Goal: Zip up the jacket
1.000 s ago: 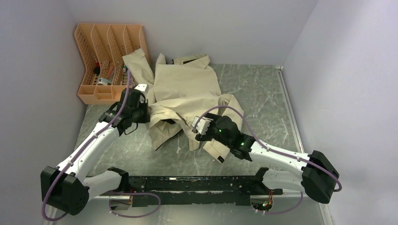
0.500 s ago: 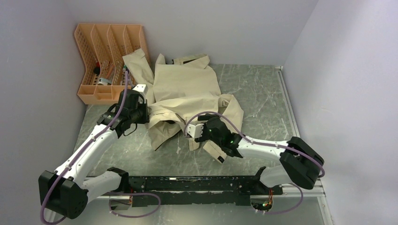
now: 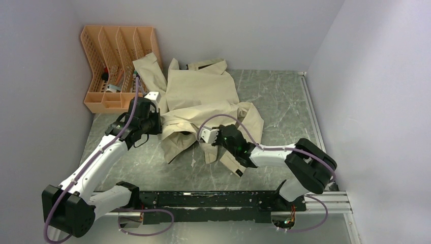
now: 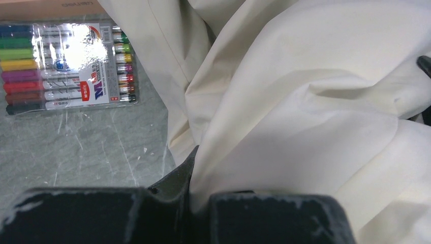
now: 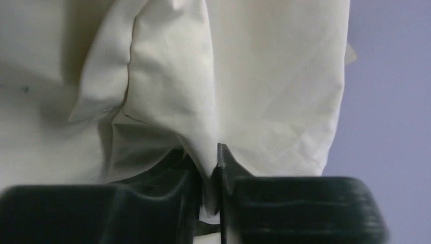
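The beige jacket (image 3: 203, 96) lies crumpled on the grey marbled table, collar toward the back wall. A sleeve reaches toward the orange rack. My left gripper (image 3: 158, 122) is at the jacket's left edge; in the left wrist view the gripper (image 4: 195, 175) is shut on a fold of cream fabric (image 4: 305, 101). My right gripper (image 3: 206, 136) is at the lower front hem; in the right wrist view the gripper (image 5: 213, 168) is shut on a pinch of the cloth (image 5: 264, 76). The zipper is hidden among the folds.
An orange mesh file rack (image 3: 119, 66) stands at the back left against the wall. A pack of coloured markers (image 4: 66, 66) lies on the table beside the jacket's sleeve. A black rail (image 3: 213, 201) runs along the near edge.
My right gripper has come down to the jacket's lower front and closed on the fabric, its arm folding inward. The left gripper has kept its hold and place.
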You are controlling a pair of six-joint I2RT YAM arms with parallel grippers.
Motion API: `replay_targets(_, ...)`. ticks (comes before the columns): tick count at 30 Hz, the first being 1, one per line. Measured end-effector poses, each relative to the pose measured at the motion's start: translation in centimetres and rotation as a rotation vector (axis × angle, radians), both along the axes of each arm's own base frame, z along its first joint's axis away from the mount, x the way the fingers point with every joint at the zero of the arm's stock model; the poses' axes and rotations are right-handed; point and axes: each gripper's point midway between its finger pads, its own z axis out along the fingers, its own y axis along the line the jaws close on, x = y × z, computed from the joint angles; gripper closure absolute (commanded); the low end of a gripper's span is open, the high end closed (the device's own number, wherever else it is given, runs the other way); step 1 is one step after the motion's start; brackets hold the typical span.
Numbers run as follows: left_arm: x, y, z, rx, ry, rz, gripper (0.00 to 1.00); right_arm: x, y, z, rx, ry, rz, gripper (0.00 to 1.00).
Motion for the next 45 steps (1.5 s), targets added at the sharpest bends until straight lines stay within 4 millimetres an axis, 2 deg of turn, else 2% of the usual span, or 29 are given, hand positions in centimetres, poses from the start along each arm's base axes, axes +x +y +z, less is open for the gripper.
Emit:
replay_targets(1,0.0,0.0,0.0,-0.001,0.0,-0.002,0.92,0.1,0.0,0.0,0.013,0.008,-0.005,1.0)
replay_targets(5,0.0,-0.3,0.1,-0.011,-0.002,-0.017,0.92,0.5,0.2,1.0,0.068,0.015,-0.016,1.0)
replay_targets(8,0.0,-0.6,0.4,-0.023,-0.014,-0.029,0.92,0.4,0.1,2.4,0.108,0.01,-0.025,1.0)
replay_targets(10,0.0,-0.8,0.6,-0.032,-0.016,-0.037,0.92,0.3,0.1,4.1,0.152,0.005,-0.032,1.0)
replay_targets(12,0.1,-1.0,1.2,-0.042,-0.022,-0.045,0.92,0.2,0.2,6.7,0.217,-0.006,-0.042,1.0)
replay_targets(14,0.4,-1.4,2.7,-0.062,-0.043,-0.056,0.92,0.2,0.3,9.5,0.288,-0.021,-0.053,1.0)
replay_targets(17,1.1,-2.5,6.8,-0.116,-0.114,-0.089,0.92,0.2,0.4,14.7,0.406,-0.035,-0.071,1.0)
replay_targets(23,1.5,-4.8,16.7,-0.237,-0.303,-0.199,0.92,0.1,0.2,25.0,0.609,-0.053,-0.107,1.0)
replay_targets(28,0.8,-5.8,24.4,-0.3,-0.451,-0.282,0.92,-0.5,-0.4,32.3,0.767,-0.067,-0.119,1.0)
replay_targets(32,0.3,-6.2,29.8,-0.326,-0.548,-0.323,0.92,-1.4,-1.1,37.0,0.883,-0.063,-0.12,1.0)
replay_targets(39,-2.9,-5.7,39.5,-0.368,-0.747,-0.381,0.92,-3.9,-3.4,46.2,1.068,-0.08,-0.085,1.0)
replay_targets(42,-5.0,-5.3,43.0,-0.39,-0.836,-0.415,0.92,-5.5,-4.6,49.5,1.13,-0.091,-0.05,1.0)
replay_targets(45,-7.2,-5.3,45.6,-0.415,-0.907,-0.466,0.92,-7.1,-5.5,52.0,1.176,-0.091,-0.012,1.0)
